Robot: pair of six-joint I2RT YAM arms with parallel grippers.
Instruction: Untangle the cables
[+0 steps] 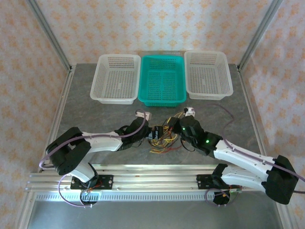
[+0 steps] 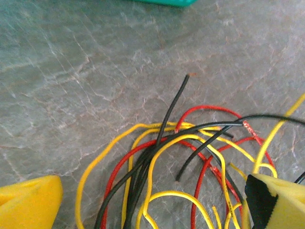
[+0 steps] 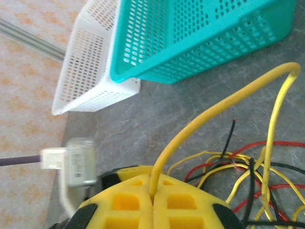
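cables [image 1: 164, 136]: tangled heap on table [image 1: 95, 119], in front of teal basket [image 1: 162, 78] | right jaws: closed on one yellow cable [image 3: 214, 112] | left jaws: wide open over heap, holding nothing | advice: lift yellow cable slowly, left should pin the rest

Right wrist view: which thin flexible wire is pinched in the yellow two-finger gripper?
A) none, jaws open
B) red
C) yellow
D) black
C: the right arm's yellow two-finger gripper is shut on a thin yellow flexible wire, which comes out of the seam between its closed jaws and arcs upward.
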